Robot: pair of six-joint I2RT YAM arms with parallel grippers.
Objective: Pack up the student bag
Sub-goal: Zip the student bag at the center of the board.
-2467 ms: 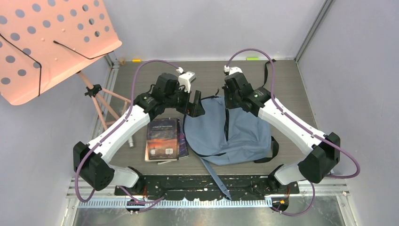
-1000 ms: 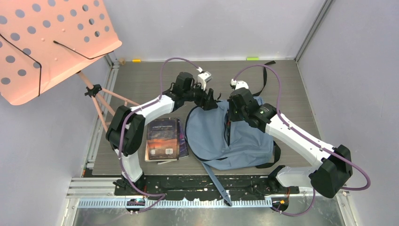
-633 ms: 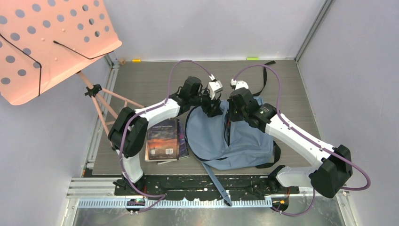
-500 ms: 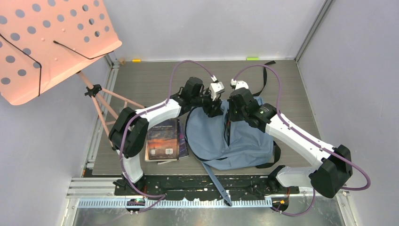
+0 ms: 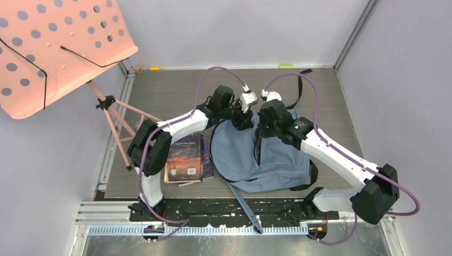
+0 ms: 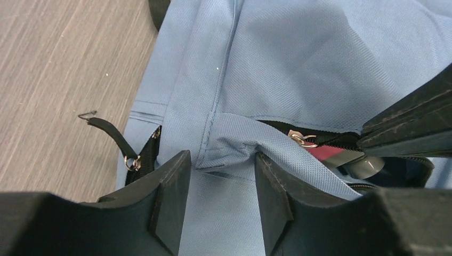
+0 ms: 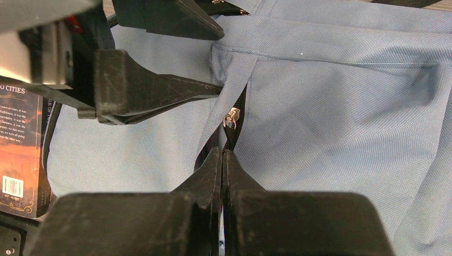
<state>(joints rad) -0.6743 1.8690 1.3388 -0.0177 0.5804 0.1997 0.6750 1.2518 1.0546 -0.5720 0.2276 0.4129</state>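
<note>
The student bag, grey-blue with black zippers, lies flat mid-table. My left gripper is at its far top edge. In the left wrist view its jaws stand open astride a raised fold of bag fabric beside the zipper. My right gripper is shut at the zipper line just right of it. In the right wrist view its fingertips pinch the zipper edge below a metal pull. Through the part-open zipper, something red and a grey round thing show inside.
A stack of books lies left of the bag, under the left arm. A pink perforated music stand with tripod legs fills the left side. A bag strap trails to the near edge. Walls close in behind and at the right.
My left gripper has slid right along the bag's top edge toward the right gripper, and its jaws have narrowed around the fabric fold. The right arm has moved slightly down and toward the near side.
</note>
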